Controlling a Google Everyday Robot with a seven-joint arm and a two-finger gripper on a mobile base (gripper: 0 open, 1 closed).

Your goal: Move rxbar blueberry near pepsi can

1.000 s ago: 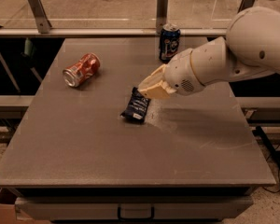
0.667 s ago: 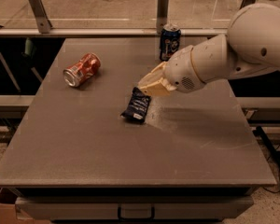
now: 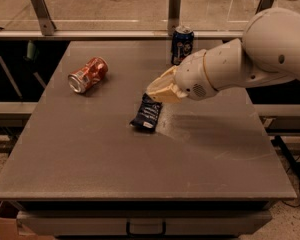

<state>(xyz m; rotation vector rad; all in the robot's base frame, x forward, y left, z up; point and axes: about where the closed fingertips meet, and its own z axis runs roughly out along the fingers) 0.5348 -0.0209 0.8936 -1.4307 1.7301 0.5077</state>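
The rxbar blueberry (image 3: 147, 114), a flat dark navy wrapper with white lettering, lies on the grey table (image 3: 90, 149) near its middle. My gripper (image 3: 156, 91) reaches in from the right on the white arm, and its tan fingers sit at the bar's upper end, right above it. The pepsi can (image 3: 182, 44), dark blue with a silver top, stands upright at the table's far edge, above and right of the bar and behind the arm.
An orange-red soda can (image 3: 88, 75) lies on its side at the table's left. A rail with metal posts (image 3: 174, 9) runs along the far edge. A drawer handle (image 3: 146, 229) shows below the front edge.
None visible; the arm, the bar and both cans hold the same places.
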